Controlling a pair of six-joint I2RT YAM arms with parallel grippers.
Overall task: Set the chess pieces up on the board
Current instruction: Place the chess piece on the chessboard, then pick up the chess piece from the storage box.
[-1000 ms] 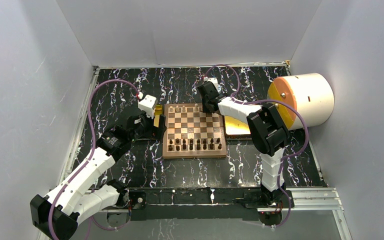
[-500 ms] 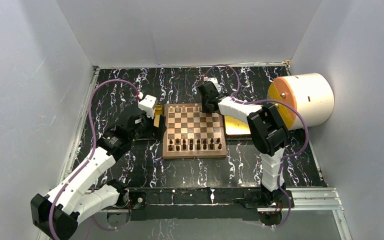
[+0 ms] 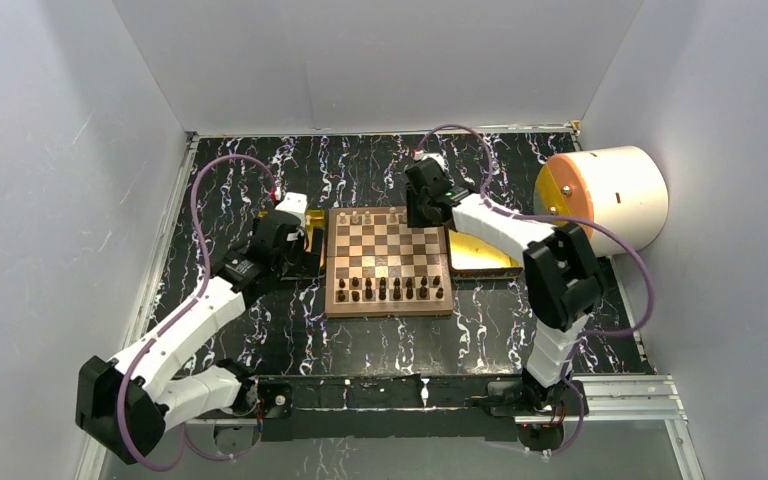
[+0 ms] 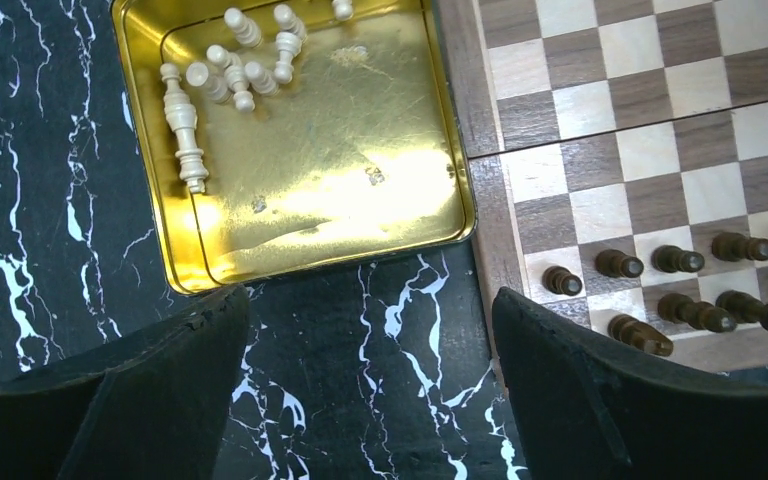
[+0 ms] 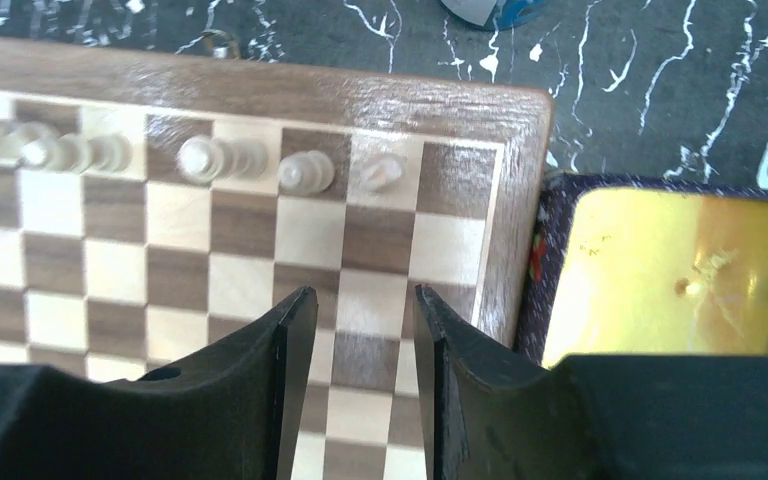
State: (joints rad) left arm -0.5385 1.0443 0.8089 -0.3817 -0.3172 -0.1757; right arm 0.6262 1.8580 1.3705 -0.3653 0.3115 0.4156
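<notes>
Since a second ago your right gripper [image 5: 362, 295] has drawn back over the board [image 5: 260, 90], jaws narrowly parted, empty. Your left gripper [image 4: 368, 300] hangs wide open above the gold tray [image 4: 340, 150], where cream chess pieces [image 4: 230, 60] lie loose. They look light, slick and tippy, so pinch one across its stem.

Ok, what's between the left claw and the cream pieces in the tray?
Left wrist view: only a strip of black table and the bare floor of the gold tray separate the open left claw from the chess pieces at its far end.
</notes>
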